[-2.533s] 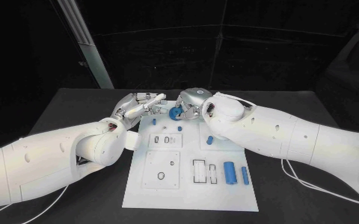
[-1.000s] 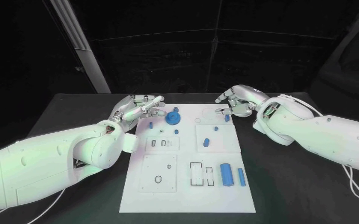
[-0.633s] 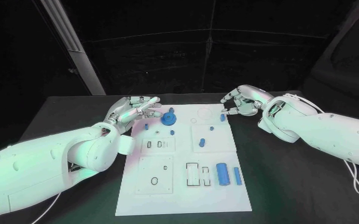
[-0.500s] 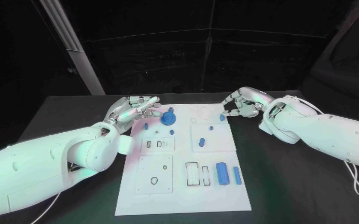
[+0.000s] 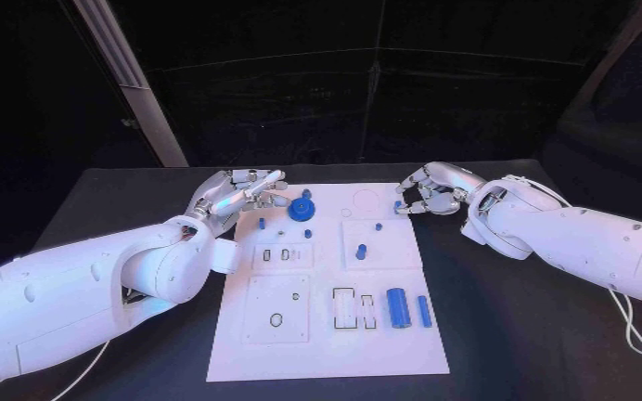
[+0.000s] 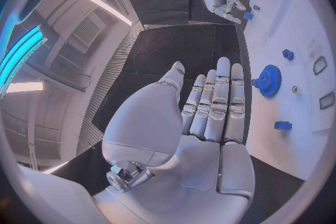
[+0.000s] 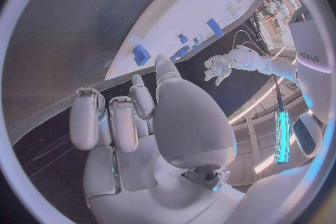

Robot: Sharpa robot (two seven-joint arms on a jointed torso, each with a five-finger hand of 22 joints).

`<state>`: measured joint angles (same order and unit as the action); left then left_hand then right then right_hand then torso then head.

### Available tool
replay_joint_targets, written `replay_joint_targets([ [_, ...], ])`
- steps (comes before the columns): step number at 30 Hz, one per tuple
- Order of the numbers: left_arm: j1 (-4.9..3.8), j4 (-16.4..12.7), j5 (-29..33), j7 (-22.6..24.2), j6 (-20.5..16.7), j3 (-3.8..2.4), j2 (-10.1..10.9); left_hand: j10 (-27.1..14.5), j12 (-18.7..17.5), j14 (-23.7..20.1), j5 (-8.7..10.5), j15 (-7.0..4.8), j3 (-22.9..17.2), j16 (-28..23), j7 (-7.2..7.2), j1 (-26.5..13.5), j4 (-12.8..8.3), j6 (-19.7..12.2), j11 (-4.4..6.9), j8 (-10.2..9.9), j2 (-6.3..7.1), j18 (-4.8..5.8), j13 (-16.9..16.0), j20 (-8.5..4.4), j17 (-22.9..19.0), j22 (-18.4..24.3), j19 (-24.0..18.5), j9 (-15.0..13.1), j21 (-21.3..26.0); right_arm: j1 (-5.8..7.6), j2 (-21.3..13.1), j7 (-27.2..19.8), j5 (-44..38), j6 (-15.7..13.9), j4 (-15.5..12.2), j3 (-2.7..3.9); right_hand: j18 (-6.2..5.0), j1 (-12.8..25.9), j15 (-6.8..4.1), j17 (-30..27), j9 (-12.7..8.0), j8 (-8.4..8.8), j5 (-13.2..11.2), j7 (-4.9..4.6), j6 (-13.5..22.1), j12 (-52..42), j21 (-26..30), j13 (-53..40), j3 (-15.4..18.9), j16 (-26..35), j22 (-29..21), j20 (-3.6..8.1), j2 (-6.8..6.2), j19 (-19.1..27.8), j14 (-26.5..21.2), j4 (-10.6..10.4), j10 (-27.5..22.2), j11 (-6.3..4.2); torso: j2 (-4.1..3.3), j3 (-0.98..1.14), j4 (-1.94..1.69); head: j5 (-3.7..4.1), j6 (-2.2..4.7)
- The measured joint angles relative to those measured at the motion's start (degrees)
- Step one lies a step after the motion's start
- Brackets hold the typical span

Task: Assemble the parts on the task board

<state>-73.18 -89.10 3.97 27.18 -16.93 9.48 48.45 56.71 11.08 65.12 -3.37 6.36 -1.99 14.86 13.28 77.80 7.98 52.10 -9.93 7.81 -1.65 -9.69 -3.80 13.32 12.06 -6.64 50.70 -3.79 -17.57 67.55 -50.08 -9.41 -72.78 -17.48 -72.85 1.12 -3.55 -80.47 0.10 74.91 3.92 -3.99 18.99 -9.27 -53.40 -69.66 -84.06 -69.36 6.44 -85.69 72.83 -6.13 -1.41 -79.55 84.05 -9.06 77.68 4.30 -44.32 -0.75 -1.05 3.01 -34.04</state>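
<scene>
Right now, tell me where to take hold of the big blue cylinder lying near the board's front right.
Probably pinch the big blue cylinder across its round sides at mid-length, coming down from above. It lies flat on the task board, long axis running front to back, with a slimmer blue bar close on its right, so keep fingers narrow there.

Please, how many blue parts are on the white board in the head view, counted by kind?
Blue gear: 1
Long blue bars: 2
Small blue pieces: 6
Total: 9
</scene>
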Motion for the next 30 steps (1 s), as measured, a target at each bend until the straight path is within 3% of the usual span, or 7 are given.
replay_joint_targets([
  [5,0.0,0.1,0.0,0.0,0.0,0.0,-0.1,0.0,0.0,0.0,0.0,0.0,0.0,0.0,0.0,0.0,0.0,0.0,0.0,0.0,0.0,0.0,0.0,0.0,0.0,0.0,0.0,0.0,0.0,-0.07,0.5,-0.1,0.1,0.4,0.6,0.0,0.0,-0.7,0.0,0.0,0.0,0.0,-0.3,0.0,0.0,0.0,0.0,-0.1,0.2,0.0,0.0,0.0,0.69,0.0,0.0,0.2,0.0,0.0,0.03,-0.01,0.02,-0.03,-0.09],
  [18,0.01,0.2,0.0,0.0,0.0,0.0,-0.1,0.0,0.0,0.0,0.0,0.0,0.0,0.0,0.0,0.0,0.0,0.0,0.0,0.0,0.0,0.0,0.0,0.0,0.0,0.0,0.0,0.0,0.0,-0.67,1.6,-0.1,0.1,1.5,1.8,0.0,0.0,-3.3,-0.12,0.0,0.1,-0.49,-4.9,0.52,-1.8,-0.3,0.0,-0.6,-1.7,0.0,0.4,0.0,2.89,0.0,-0.1,2.3,0.2,-0.23,0.03,-0.02,0.02,-0.1,-0.4],
  [30,0.02,0.3,0.0,0.0,0.1,0.0,-0.1,0.0,0.0,0.0,0.0,0.0,0.0,0.0,0.0,0.0,0.0,0.0,0.0,0.0,0.0,0.0,0.0,0.0,0.0,0.1,0.0,0.0,0.0,-0.99,2.1,-0.1,-0.2,2.3,2.5,0.0,0.0,-3.8,-0.42,0.0,0.1,-0.83,-5.3,0.6,-2.9,-0.6,0.0,-1.0,-2.4,0.0,0.8,0.22,3.35,-0.2,0.0,3.0,0.3,-0.32,0.05,0.02,0.04,-0.1,-0.59],
])
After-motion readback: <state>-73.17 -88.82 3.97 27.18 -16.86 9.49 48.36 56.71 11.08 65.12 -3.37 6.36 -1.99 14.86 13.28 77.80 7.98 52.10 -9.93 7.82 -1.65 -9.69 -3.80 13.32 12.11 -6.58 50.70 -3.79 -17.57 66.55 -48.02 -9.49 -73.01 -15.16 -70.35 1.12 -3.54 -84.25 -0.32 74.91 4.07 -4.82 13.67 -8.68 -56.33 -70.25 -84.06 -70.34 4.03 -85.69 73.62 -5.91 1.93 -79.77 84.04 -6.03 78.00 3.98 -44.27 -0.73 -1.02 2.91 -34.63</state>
